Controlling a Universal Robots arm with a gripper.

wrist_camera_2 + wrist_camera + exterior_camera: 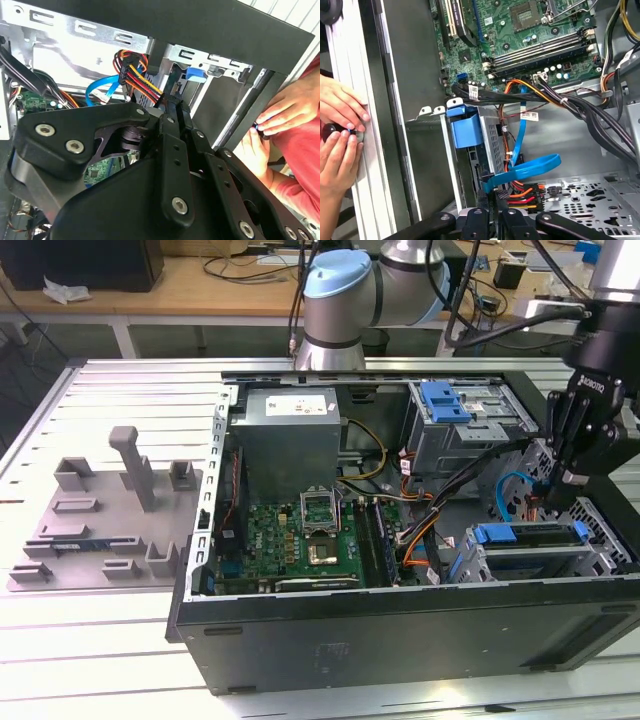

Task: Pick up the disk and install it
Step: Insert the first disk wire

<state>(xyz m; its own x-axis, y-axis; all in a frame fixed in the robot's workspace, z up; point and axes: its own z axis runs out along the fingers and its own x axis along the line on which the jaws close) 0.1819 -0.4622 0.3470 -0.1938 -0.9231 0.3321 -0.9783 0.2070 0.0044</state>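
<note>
Grey metal tabletop of long ribbed slats; behind it, wooden tabletop with loose cables. On the slats, black steel case, lying open, with green board and boxy grey supply inside. On the exterior view's left, matte grey plastic tray. Disk, flat silver in bright blue frame, seated in a bay at the near corner, exterior view's right. Hand just above it, narrow, fingers almost together, tips beside 1 bundle of red, yellow, orange wires; unclear if gripping anything.
</note>
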